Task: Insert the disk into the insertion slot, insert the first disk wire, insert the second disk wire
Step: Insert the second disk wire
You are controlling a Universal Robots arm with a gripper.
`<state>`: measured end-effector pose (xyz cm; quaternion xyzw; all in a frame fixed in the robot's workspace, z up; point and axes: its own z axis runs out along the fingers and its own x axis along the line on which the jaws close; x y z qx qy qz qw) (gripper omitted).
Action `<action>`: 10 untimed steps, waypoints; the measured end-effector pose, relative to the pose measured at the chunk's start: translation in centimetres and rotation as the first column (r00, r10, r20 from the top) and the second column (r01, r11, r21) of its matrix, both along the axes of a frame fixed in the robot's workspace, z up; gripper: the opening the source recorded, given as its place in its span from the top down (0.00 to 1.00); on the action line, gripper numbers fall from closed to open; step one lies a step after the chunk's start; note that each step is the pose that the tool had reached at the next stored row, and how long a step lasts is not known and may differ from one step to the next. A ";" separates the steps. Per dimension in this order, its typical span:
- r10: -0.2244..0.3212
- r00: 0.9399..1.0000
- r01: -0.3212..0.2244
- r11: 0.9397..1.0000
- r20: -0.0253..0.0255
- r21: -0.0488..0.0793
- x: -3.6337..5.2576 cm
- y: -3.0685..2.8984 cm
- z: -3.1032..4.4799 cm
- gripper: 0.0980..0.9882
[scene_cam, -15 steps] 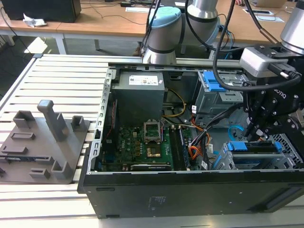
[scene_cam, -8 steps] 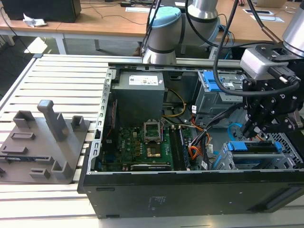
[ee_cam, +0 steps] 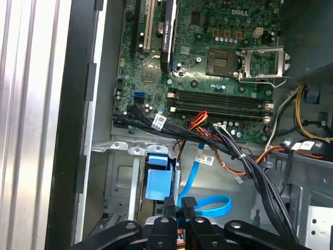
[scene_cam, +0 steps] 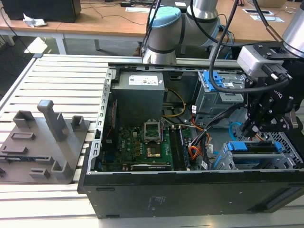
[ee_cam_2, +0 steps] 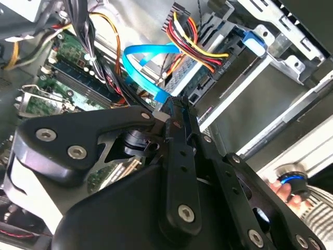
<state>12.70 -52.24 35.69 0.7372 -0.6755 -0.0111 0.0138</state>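
The black gripper [scene_cam: 254, 124] hangs low inside the open black computer case [scene_cam: 190, 190], above the grey perforated drive cage [scene_cam: 289, 147]. The looped light-blue flat cable [ee_cam: 210, 205] and the black cable bundle [ee_cam: 250, 172] crowd its path. The green motherboard [scene_cam: 137, 147] area lies open.

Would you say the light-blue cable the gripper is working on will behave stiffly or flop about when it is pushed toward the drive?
Probably springy rather than limp: the second disk wire holds a smooth flat loop. Being thin and ribbon-like, it likely bends easily one way and may twist sideways. The gripper pinches its end, so the loop should trail behind.
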 end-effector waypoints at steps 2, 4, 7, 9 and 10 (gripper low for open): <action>-0.001 1.000 0.001 1.000 0.000 0.001 0.00 0.01 0.00 0.93; -0.001 1.000 0.001 1.000 0.000 0.001 0.00 0.00 0.00 0.93; -0.001 1.000 0.001 1.000 0.000 0.001 0.05 0.00 -0.01 0.93; -0.001 1.000 0.001 1.000 0.000 0.001 0.32 0.00 -0.02 0.93; -0.001 1.000 0.001 1.000 -0.001 0.001 0.46 0.00 -0.02 0.93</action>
